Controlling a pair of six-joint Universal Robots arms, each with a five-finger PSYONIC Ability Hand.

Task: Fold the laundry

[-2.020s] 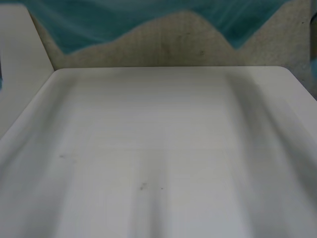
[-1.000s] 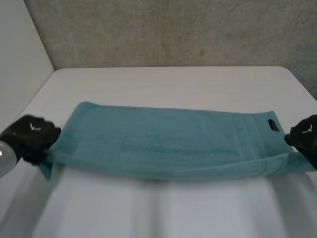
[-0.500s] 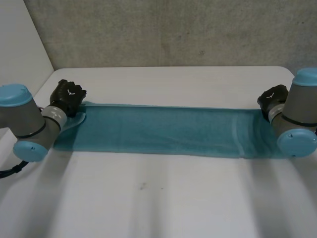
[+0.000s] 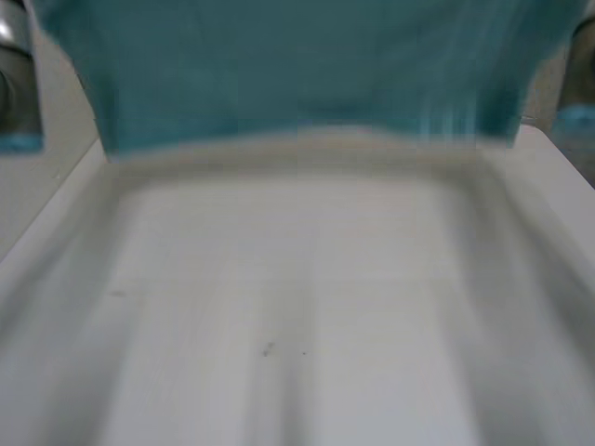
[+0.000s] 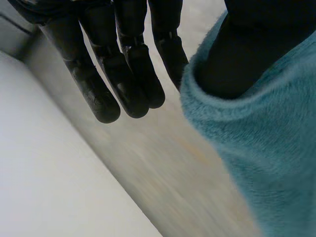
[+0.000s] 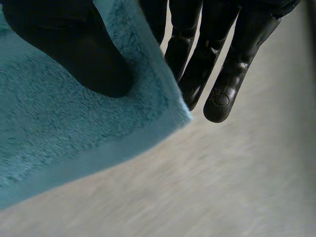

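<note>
Where the teal terry-cloth towel (image 4: 297, 74) hangs spread in the air above the far edge of the white rectangular table (image 4: 297, 307), its lower hem runs roughly level with that edge, from near the far-left corner to near the far-right corner; whether the hem touches the tabletop cannot be told. The tabletop shows as open white surface from the far edge to the near edge, across its full width, marked by a few small dark specks (image 4: 268, 349) toward the near middle. A white side panel (image 4: 37, 214) stands along the table's left edge, and a strip of grey-beige wall (image 4: 547, 93) shows past the far-right corner. The left arm (image 4: 17, 84) rises beside the towel's left side, the right arm (image 4: 578, 88) beside its right side. In the left wrist view the black left hand (image 5: 123, 74) pinches the towel's edge between its thumb and the nearest finger, with the other fingers straight, close together and clear of the cloth. In the right wrist view the black right hand (image 6: 217, 64) presses its thumb onto one corner of the towel against the fingers behind it, the outer fingers straight and reaching just past the corner's tip.
</note>
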